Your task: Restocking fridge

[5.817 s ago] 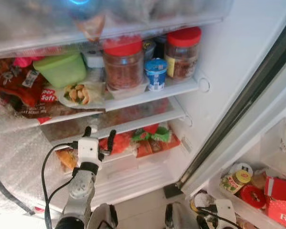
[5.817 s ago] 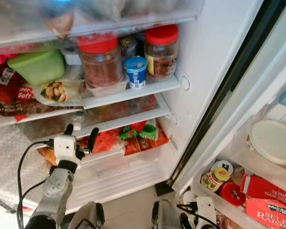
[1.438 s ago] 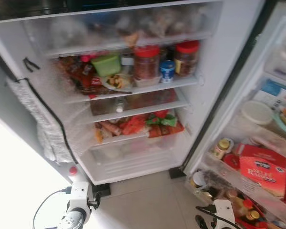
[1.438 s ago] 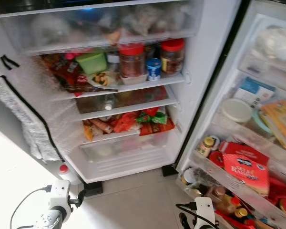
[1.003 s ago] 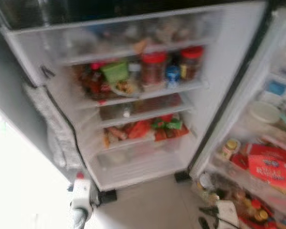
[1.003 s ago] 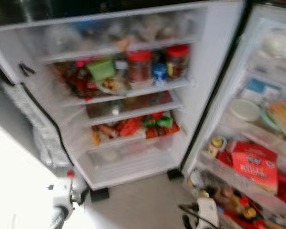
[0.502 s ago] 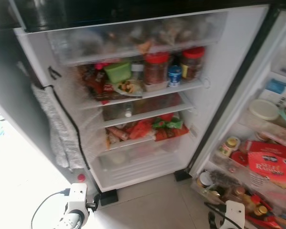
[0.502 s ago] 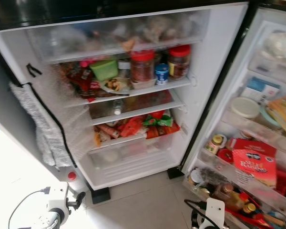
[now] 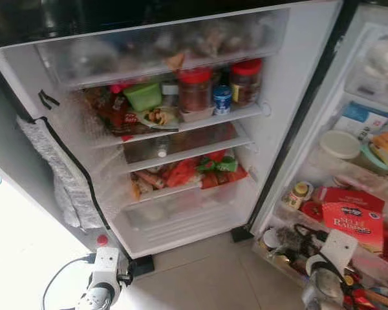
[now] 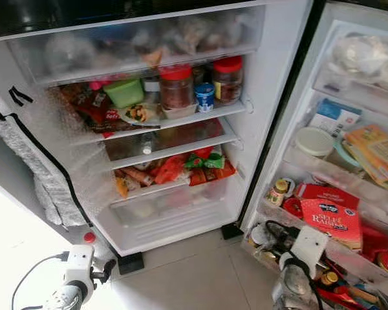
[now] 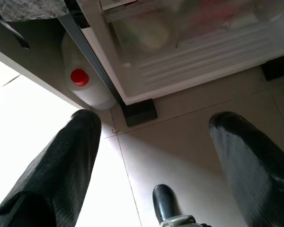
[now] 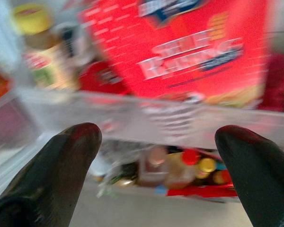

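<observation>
Fridge (image 9: 291, 84) stands open, shelves stocked; two red-lidded jars (image 9: 195, 89) on the upper shelf beside a green container (image 9: 143, 95).

Left gripper (image 11: 154, 156) hangs low over the tiled floor (image 9: 200, 284) in front of the fridge base, jaws spread wide, released, holding nothing. A white jug with a red cap (image 11: 83, 80) stands on the floor beside the fridge's lower corner.

Right gripper (image 12: 156, 156) is raised at the door racks (image 10: 323, 255), jaws wide apart, empty, touching nothing. Beyond them: a red box (image 12: 189, 45), a yellow-capped jar (image 12: 35, 45), bottles (image 12: 180, 168) in the lower rack.
</observation>
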`<state>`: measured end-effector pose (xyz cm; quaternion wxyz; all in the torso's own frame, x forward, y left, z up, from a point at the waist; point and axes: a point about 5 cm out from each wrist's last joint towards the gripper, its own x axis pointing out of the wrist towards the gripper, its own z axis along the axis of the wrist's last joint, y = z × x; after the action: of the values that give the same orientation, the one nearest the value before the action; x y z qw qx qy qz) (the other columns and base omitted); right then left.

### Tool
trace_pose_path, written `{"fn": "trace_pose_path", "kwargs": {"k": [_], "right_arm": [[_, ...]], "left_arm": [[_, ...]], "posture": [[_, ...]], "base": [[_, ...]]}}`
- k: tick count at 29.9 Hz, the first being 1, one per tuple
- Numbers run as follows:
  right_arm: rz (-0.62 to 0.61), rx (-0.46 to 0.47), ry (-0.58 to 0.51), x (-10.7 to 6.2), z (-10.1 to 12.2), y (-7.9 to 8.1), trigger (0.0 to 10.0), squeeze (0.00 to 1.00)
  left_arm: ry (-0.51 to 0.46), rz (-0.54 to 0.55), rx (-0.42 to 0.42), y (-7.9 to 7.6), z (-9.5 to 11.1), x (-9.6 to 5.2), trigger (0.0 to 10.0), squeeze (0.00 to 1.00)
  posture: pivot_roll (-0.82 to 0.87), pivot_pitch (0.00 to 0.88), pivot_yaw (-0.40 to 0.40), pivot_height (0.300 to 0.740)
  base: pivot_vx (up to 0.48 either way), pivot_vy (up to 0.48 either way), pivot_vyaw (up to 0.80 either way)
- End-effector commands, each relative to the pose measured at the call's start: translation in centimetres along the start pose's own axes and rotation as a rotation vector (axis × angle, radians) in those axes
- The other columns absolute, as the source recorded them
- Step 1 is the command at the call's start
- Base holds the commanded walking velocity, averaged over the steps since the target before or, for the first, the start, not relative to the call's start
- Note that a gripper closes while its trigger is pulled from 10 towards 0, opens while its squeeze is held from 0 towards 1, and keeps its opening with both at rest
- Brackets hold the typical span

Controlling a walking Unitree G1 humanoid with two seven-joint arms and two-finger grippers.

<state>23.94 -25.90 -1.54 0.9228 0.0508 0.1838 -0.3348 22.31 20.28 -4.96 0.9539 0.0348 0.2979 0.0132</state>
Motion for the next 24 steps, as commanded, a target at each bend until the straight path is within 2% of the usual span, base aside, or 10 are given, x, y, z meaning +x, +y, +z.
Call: {"fn": "trace_pose_path", "kwargs": {"k": [1, 5, 6, 7, 8, 12, 15, 17, 22, 24], "right_arm": [[-0.036, 0.025, 0.028, 0.0, -0.3, -0.4, 10.0, 0.00], [-0.015, -0.008, 0.075, -0.4, -1.5, -0.7, 10.0, 0.00], [0.035, -0.026, 0.087, -0.8, -2.1, -0.6, 10.0, 0.00], [0.135, -0.048, 0.071, -1.2, -2.3, 0.1, 10.0, 0.00], [0.157, -0.052, 0.066, -1.3, -2.3, 0.3, 10.0, 0.00], [0.479, -0.095, 0.048, -2.8, -2.8, 3.8, 10.0, 0.00], [0.565, -0.161, 0.151, -3.6, -4.3, 4.8, 10.0, 0.00], [0.559, -0.179, 0.196, -3.7, -4.8, 4.7, 10.0, 0.00], [0.562, -0.418, 0.418, -4.8, -8.2, 2.5, 10.0, 0.00], [0.566, -0.462, 0.442, -5.0, -8.7, 2.0, 10.0, 0.00]], "left_arm": [[0.035, -0.007, 0.014, 0.1, -0.9, -0.3, 10.0, 0.00], [0.036, -0.007, 0.016, 0.1, -0.9, -0.3, 10.0, 0.00], [0.037, -0.011, 0.022, 0.1, -1.0, -0.4, 10.0, 0.00], [0.036, -0.013, 0.026, 0.1, -1.0, -0.4, 10.0, 0.00], [0.036, -0.013, 0.026, 0.1, -1.0, -0.4, 10.0, 0.00], [0.041, -0.016, 0.029, 0.0, -1.1, -0.4, 10.0, 0.00], [0.062, -0.002, 0.013, 0.0, -1.5, -0.5, 10.0, 0.00], [0.072, 0.005, 0.009, 0.0, -1.7, -0.6, 10.0, 0.00], [0.098, 0.022, -0.004, 0.3, -2.5, -1.0, 10.0, 0.00], [0.103, 0.026, -0.005, 0.4, -2.6, -1.0, 10.0, 0.00]], "posture": [[-0.05, 0.049, 0.032, 0.740], [-0.05, 0.050, 0.030, 0.740], [-0.05, 0.050, 0.030, 0.740], [-0.05, 0.054, 0.031, 0.740], [-0.05, 0.054, 0.031, 0.740], [-0.06, 0.060, 0.033, 0.740], [-0.06, 0.061, 0.027, 0.740], [-0.06, 0.061, 0.026, 0.740], [-0.05, 0.064, 0.025, 0.740], [-0.04, 0.063, 0.023, 0.740]], "base": [[0.000, 0.000, 0.00], [0.000, 0.000, 0.00], [0.000, 0.000, 0.00], [0.000, 0.000, 0.00], [0.000, 0.000, 0.00], [0.000, 0.000, 0.00], [0.000, 0.000, 0.00], [0.000, 0.000, 0.00], [0.000, 0.000, 0.00], [0.000, 0.000, 0.00]]}}
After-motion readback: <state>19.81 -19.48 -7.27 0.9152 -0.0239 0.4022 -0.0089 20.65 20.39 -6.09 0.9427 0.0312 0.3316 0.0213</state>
